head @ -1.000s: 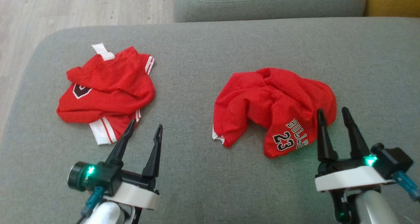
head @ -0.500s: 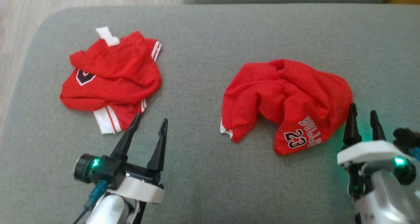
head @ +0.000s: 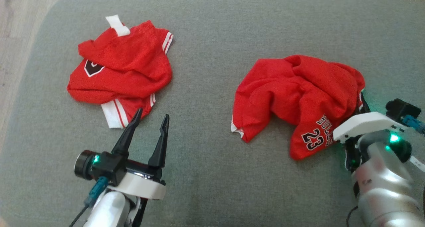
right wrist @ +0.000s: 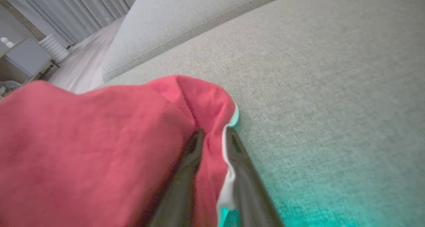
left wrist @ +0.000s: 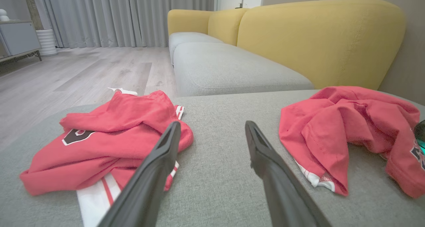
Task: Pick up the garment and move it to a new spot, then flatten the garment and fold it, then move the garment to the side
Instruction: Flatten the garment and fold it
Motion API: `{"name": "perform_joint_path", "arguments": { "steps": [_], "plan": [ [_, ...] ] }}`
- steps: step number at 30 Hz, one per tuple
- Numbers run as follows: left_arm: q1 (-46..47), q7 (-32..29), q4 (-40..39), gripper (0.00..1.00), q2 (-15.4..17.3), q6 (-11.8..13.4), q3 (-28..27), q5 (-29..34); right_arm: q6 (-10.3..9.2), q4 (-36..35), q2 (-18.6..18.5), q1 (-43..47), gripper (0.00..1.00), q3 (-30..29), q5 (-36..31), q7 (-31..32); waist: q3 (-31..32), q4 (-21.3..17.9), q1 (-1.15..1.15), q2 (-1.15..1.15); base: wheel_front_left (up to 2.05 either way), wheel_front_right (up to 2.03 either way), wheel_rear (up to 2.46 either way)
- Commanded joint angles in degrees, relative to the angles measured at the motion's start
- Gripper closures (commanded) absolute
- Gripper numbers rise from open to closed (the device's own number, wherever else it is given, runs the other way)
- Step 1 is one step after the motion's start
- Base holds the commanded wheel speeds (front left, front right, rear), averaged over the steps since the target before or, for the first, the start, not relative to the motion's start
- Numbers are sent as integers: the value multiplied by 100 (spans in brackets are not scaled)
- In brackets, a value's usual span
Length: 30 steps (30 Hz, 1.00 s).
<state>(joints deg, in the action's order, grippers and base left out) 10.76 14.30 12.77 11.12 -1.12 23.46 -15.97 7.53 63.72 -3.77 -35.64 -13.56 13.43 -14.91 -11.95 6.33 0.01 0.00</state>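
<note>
The garment, a crumpled red jersey with "BULLS 23" on it, lies on the right half of the grey cushion. My right gripper is at its right edge, its fingers mostly hidden by the white wrist. In the right wrist view the two dark fingers pinch a red fold with white trim of the garment, so the right gripper is shut on it. My left gripper hovers open at the lower left, holding nothing. The left wrist view has the left gripper between both cloth heaps, the garment to the right.
A second red piece with white stripes and a dark emblem lies crumpled at the cushion's left, just beyond the left fingertips. Wooden floor lies past the cushion's left edge. A yellow backrest and another grey seat stand behind.
The head camera has tilted down. My right gripper has gone forward to the garment's right edge and closed on a fold there. The left gripper stays open in place.
</note>
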Motion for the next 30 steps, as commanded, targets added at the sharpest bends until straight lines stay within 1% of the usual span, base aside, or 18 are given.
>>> {"name": "perform_joint_path", "arguments": {
  "steps": [1,6,9,10,11,14,17,20,23,27,30],
  "plan": [
    [211,70,-126,0,-18,-31,-312,61,-4,-397,90,47,100,-7,-196,-6,73,-56,-1,0,0,0,0],
    [138,70,-84,0,-140,-102,-416,118,-4,-1212,90,99,100,-422,-658,-7,278,-154,-1,0,0,0,0],
    [85,70,-82,0,-220,-126,-490,151,-4,-1615,90,-92,100,-876,-1180,-7,422,-190,-1,0,0,0,0],
    [85,70,-82,0,-220,-126,-490,151,-4,-1615,90,-92,100,-876,-1180,-7,422,-190,-1,0,0,0,0],
    [63,70,-82,0,-246,-135,-517,158,-4,-1775,88,-204,100,-1059,-1421,18,469,-194,-1,0,0,0,0],
    [-7,70,-91,0,-316,-163,-601,176,-4,-2383,-17,-656,100,-1515,-2101,323,587,-166,-1,0,0,0,0],
    [-67,70,-110,0,-393,-191,-680,188,-4,-2989,-151,-1143,100,-1616,-2586,635,668,-83,-1,0,0,0,0],
    [-133,70,-117,0,-451,-226,-756,200,-4,-3452,-202,-1435,100,-1283,-2904,828,721,0,-1,0,0,0,0],
    [-189,70,-116,0,-492,-267,-808,232,-4,-3755,-149,-1405,100,-708,-3070,937,742,79,-1,0,0,0,0],
    [-232,70,-101,0,-538,-318,-853,276,-4,-3853,10,-761,100,253,-3112,1069,711,197,-1,0,0,0,0],
    [-221,70,-80,0,-557,-362,-870,309,-4,-3692,75,-60,100,993,-2971,1082,635,275,-1,0,0,0,0]
  ]
}}
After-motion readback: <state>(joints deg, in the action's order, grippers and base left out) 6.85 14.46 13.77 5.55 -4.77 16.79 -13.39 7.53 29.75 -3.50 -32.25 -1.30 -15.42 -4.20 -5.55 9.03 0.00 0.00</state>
